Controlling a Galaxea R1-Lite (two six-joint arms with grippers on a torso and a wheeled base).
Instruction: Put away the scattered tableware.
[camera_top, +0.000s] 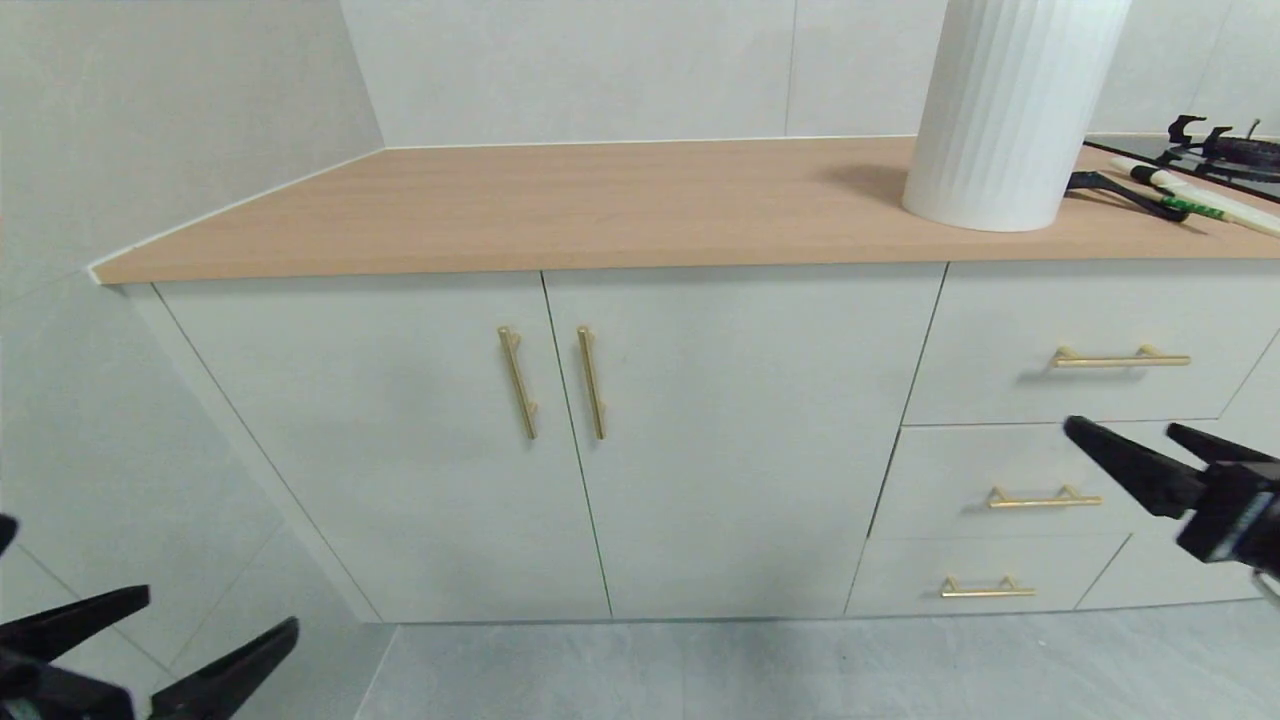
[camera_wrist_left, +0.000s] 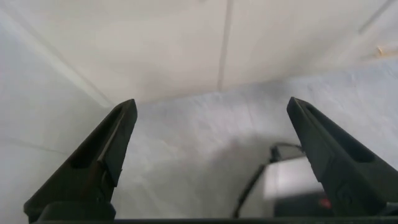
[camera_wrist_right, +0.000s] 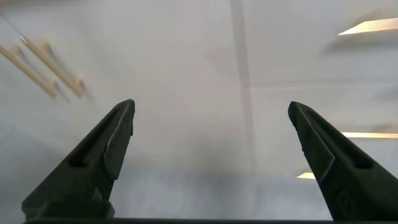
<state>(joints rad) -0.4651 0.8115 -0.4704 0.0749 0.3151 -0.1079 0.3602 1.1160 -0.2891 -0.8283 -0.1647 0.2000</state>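
left gripper (camera_top: 220, 607): nearest to me, low at the left over the grey floor (camera_top: 700, 670). in the left wrist view (camera_wrist_left: 210, 102) i see its jaws spread wide, facing the foot of the cabinet.
right gripper (camera_top: 1120, 425): held at the right, level with the middle drawer (camera_top: 1000, 480) and well short of its front. in the right wrist view (camera_wrist_right: 210, 104) its jaws stand wide apart.
cabinet doors (camera_top: 740, 440): two pale doors, both closed, with a pair of upright brass handles (camera_top: 592, 382) side by side at the seam.
drawers: three stacked to the right of the doors, all closed, each with a horizontal brass bar.
countertop (camera_top: 600, 200): wood-toned, running into the corner at the left.
white ribbed container (camera_top: 1010, 110): upright on the countertop's right part.
tableware: a black utensil (camera_top: 1125, 192) and a white-handled piece with green marks (camera_top: 1200, 200) lie on the countertop just right of the container, well apart from both grippers. i cannot tell what kind of pieces they are.
stove (camera_top: 1230, 150): dark hob at the far right edge, behind the tableware.
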